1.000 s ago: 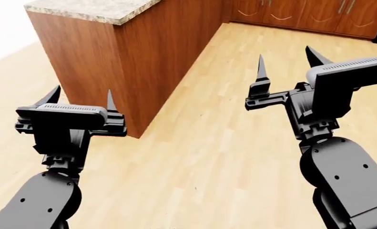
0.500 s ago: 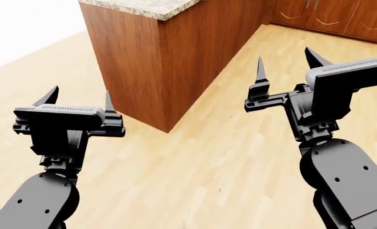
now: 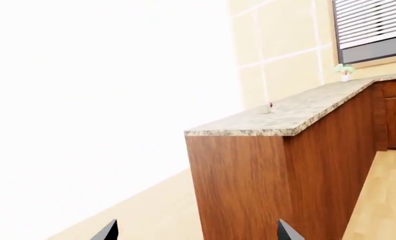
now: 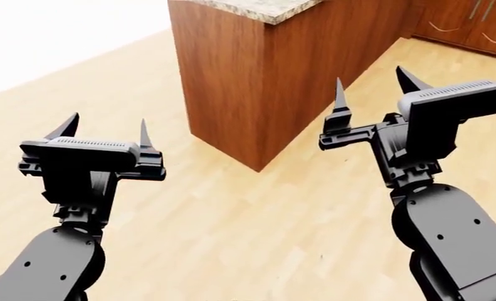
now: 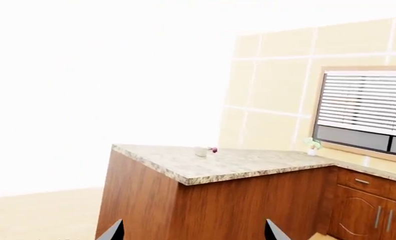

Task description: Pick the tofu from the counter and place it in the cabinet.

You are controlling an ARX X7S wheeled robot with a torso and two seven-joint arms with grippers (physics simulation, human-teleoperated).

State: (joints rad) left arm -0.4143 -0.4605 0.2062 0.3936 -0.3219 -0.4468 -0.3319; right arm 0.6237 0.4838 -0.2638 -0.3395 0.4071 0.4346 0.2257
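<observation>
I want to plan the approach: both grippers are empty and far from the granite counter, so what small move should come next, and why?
Probably roll the base closer to the beige-grey speckled granite counter. The small off-white tofu block lies on it beside a pink-purple vegetable, beyond reach. The left gripper and the right gripper are open over the bare wooden floor.

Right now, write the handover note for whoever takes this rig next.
Left gripper: open, empty, held over bare floor.
Right gripper: open, empty, held up near the counter's end.
The counter stands ahead of the arms. On its top, well back from the near end, sits a small pale item, probably the tofu, beside a pink-purple vegetable; both are too small to identify firmly.
The cabinet to fill is not clearly in view; only lower wood doors show.
Done: nothing picked.
Left: close in on the counter, grasp the tofu, find the cabinet, place it.
</observation>
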